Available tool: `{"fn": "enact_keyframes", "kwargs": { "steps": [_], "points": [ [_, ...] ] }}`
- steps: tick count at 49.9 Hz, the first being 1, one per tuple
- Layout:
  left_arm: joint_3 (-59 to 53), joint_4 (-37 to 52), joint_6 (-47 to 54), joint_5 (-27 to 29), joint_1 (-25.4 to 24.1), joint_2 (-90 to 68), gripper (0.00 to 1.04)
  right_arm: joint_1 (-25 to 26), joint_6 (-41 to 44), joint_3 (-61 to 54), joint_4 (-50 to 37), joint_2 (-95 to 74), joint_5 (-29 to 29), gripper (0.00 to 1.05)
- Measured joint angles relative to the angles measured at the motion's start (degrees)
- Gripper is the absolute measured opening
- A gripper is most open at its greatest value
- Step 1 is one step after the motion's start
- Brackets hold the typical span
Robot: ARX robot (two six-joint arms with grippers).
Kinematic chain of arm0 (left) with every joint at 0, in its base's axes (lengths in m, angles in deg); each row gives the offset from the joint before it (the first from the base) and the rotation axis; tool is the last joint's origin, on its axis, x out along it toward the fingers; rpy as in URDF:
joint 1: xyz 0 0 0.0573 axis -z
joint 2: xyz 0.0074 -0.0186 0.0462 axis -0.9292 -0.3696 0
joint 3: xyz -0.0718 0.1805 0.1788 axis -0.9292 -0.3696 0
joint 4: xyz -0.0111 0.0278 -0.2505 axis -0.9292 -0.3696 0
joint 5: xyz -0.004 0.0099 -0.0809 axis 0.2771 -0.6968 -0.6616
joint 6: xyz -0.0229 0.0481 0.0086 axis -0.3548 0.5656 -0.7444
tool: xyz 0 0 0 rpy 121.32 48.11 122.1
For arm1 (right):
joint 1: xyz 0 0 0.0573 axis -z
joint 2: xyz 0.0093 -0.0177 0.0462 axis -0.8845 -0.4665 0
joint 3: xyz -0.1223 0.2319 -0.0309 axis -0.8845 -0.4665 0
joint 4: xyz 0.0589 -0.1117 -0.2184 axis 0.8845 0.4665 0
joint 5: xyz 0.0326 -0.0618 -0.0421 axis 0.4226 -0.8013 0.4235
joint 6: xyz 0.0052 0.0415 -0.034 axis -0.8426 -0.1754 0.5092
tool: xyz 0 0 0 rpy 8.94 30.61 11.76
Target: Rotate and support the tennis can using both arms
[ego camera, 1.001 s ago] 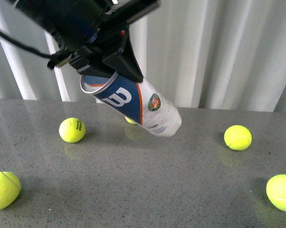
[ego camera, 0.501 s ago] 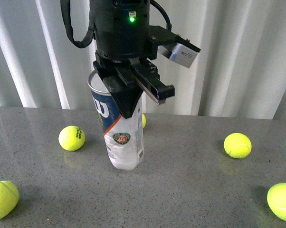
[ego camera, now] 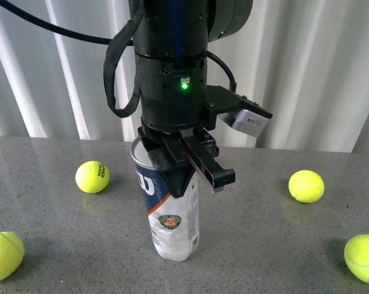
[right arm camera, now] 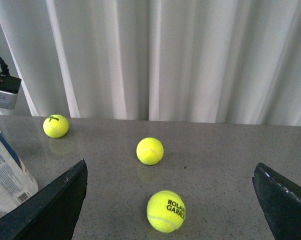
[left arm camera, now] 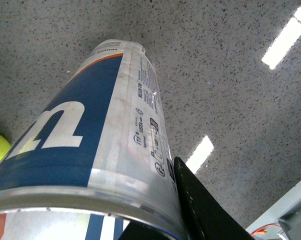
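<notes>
The left gripper (ego camera: 186,182) pinches the can (ego camera: 172,226) near its top. The can is held tilted, among balls (ego camera: 92,176). The right gripper (right arm camera: 169,172) has its jaws spread wide.

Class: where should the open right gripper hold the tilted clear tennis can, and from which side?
Probably the lower body of the clear, navy-labelled plastic tennis can, from the robot's right: the left gripper clamps its top, and the round tilted tube suits a level pinch.
</notes>
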Motion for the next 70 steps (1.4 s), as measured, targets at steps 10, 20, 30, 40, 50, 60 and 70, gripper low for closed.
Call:
{"fn": "enact_keyframes", "kwargs": {
  "steps": [10, 20, 30, 40, 50, 60, 70],
  "points": [
    [-1.62, 1.70, -1.97, -3.02, 0.59, 0.28, 0.14, 0.00, 0.00, 0.00, 0.00, 0.00, 0.00, 0.98],
    [0.57, 0.63, -5.31, -6.29, 1.27, 0.00, 0.46, -0.02, 0.02, 0.00, 0.00, 0.00, 0.00, 0.98],
    [8.59, 0.28, -9.68, -10.84, 1.57, -0.22, 0.78, -0.02, 0.00, 0.00, 0.00, 0.00, 0.00, 0.98],
    [11.61, 3.91, -17.51, -17.40, 0.37, 1.88, 0.98, 0.00, 0.00, 0.00, 0.00, 0.00, 0.00, 0.98],
    [-2.71, 22.95, -34.73, -10.73, -2.54, 12.46, 0.98, 0.00, 0.02, 0.00, 0.00, 0.00, 0.00, 0.98],
    [-5.49, 25.46, -41.38, -10.12, -3.61, 15.04, 0.98, 0.00, 0.02, 0.00, 0.00, 0.00, 0.02, 0.98],
    [-38.77, 75.47, -37.51, 21.62, -3.91, 28.48, 0.69, -0.02, 0.00, 0.00, 0.00, 0.00, -0.17, 0.98]
  ]
}}
